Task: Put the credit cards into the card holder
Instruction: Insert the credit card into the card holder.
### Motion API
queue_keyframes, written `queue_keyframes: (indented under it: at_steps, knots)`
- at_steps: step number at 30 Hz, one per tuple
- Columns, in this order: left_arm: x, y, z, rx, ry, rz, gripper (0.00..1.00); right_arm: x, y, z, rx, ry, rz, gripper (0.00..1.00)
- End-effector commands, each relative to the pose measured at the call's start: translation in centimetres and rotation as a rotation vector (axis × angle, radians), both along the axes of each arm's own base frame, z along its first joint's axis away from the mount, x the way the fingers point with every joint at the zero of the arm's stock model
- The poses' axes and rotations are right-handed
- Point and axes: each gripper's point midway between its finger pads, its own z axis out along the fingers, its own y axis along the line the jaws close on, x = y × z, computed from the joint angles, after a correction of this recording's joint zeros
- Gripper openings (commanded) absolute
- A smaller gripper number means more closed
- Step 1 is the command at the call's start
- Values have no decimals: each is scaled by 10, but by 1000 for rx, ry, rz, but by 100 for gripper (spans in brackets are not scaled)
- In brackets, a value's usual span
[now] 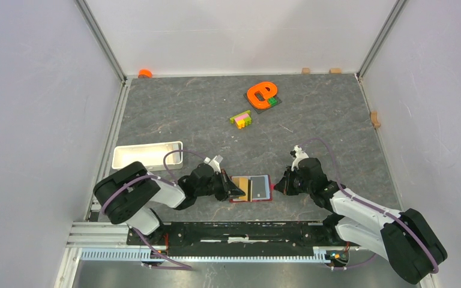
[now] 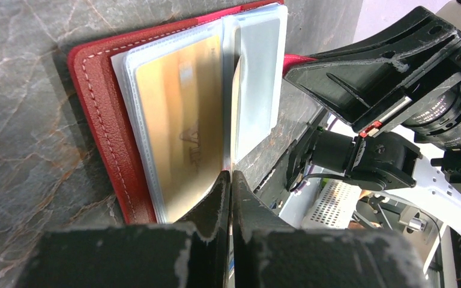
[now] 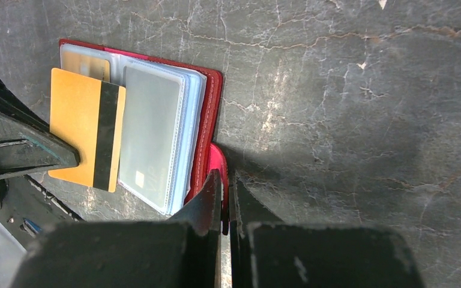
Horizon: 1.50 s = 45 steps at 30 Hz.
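Left pincer (image 2: 230, 175) pinches thin tan-orange card (image 3: 78, 114); right pincer (image 3: 225, 177) clamps dark red leather wallet (image 3: 211, 114) by tab (image 3: 217, 161). I judge skewed push forward buckles clear sleeve (image 3: 150, 132).

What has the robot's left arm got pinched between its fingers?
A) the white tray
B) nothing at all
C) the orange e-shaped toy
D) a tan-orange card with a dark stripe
D. The left gripper is shut on the edge of the tan-orange card, holding it over the open card holder. The right gripper pinches that holder's tab.
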Motion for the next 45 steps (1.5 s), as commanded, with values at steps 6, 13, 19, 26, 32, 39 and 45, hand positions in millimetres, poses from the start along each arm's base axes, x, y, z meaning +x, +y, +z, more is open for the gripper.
queue_keyframes:
  at_steps: [6,13,19,26,32,39,45]
  knots:
    - [-2,-1,-8,-14,11,9,2,0,-9,-4,-64,8,-13,0]
    - [3,5,-11,-5,-2,53,2,0,-10,-3,-65,8,-14,0]
    - [2,7,-13,-2,10,62,2,-1,-12,-4,-76,8,-19,0]
    - [1,2,-11,-20,8,43,2,-1,-13,-4,-77,8,-19,0]
    - [0,-3,-13,-44,21,34,2,-1,-12,-3,-75,7,-18,0]
    - [3,-6,-12,-53,16,32,2,-1,-12,-3,-74,8,-16,0]
    - [4,-11,-9,-66,18,20,2,-1,-12,-4,-79,10,-15,0]
